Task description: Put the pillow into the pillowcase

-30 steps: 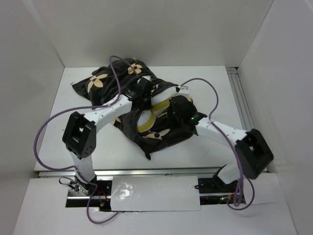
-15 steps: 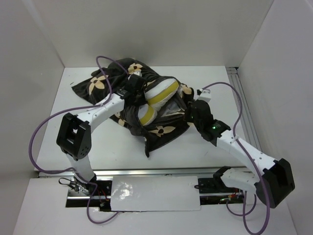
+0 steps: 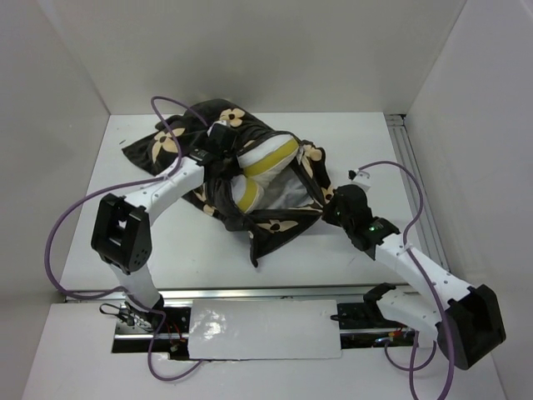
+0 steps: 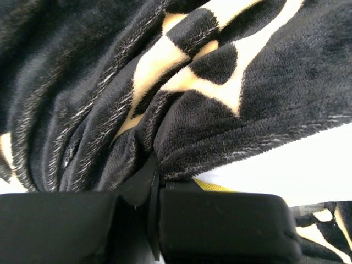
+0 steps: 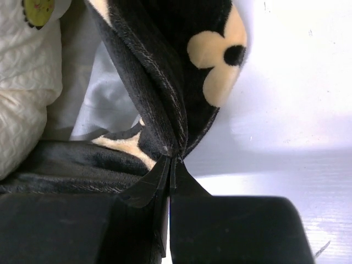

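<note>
The pillow (image 3: 265, 157) lies in the middle of the table (image 3: 183, 250), towards the far side. Most of it is wrapped by the pillowcase (image 3: 275, 225). Only a white part with the yellow piping shows through the open mouth, which faces the right arm.

I judge that the step in hand is stretching the mouth so that the case can be drawn over the rest of the pillow. The left fingers (image 3: 221, 138) are pressed together on a fold of plush at the far-left rim of the opening. The right fingers (image 3: 331, 200) are closed on the rim at the right. The pillow is not yet fully inside.

For the next move I think both arms must pull their edges together over the uncovered end. The pull should be slow, because the plush could slip out of such a thin pinch, and the soft pillow may bunch up instead of sliding.

The top view gives me the whole layout but not the grips. The right wrist view shows the fingers shut on a doubled edge, with the pale lining and the quilted pillow beside it. The left wrist view shows gathered fabric in the grip and a bit of yellow piping just below.
</note>
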